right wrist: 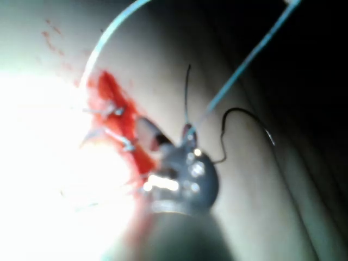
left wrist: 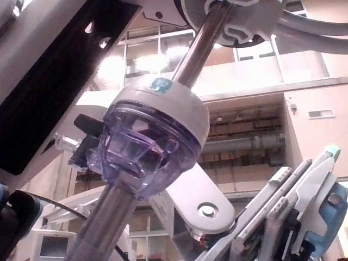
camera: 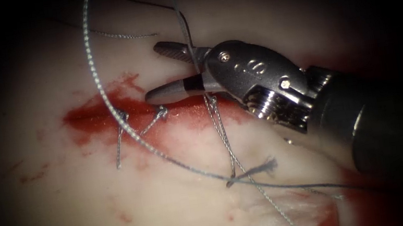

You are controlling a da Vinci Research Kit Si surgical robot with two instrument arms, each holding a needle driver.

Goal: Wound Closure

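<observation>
Over the cut [camera: 107,113] in the tissue [camera: 68,210], the right tool [camera: 151,72] spreads its fingers [camera: 172,51] apart — thread [camera: 193,51] running between them, unclamped, near the knots [camera: 122,116]. Right wrist view — a curved needle [right wrist: 247,122] lies on the tissue beside the tool [right wrist: 187,168].

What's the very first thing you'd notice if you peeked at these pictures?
The shiny right tool coming in from the right, its two jaws wide open over the red cut in the pale tissue, with a strand of thread running between them. Next, the red fluid along the cut, and short cut ends of thread sticking up from knots on it.
</observation>
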